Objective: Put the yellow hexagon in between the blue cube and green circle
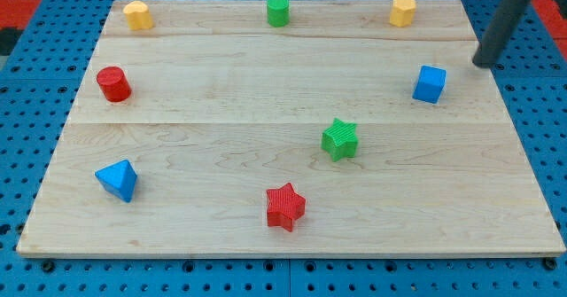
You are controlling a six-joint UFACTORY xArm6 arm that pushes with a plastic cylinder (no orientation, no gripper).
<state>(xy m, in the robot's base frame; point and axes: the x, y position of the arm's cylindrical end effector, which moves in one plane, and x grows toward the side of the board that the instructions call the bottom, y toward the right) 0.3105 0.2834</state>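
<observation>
The rod is cut off by the view's top edge at the right corner, so only its lower part is seen; my tip point(484, 64) is seen at the right edge of the wooden board point(266, 155). No claw is fitted, so nothing is gripped and no opening or closing can be told. No writing, brand or label can be read anywhere.

The blue cube point(430, 84) is seen just to the view's left of my tip and slightly below it, apart from it. The yellow hexagon point(403, 11) is found above and to the left of my tip, near the board's top edge, above the blue cube. The green circle point(278, 11) is placed further left along the same top edge, well apart from my tip.

A 2nd yellow block point(136, 15), its shape hard to make out, is seen far left at the top. A red cylinder point(113, 83) is seen far left. A green star point(339, 139), a red star point(284, 207) and a blue triangular block point(118, 180) are found lower and left. Blue pegboard point(27, 155) is seen around the board.
</observation>
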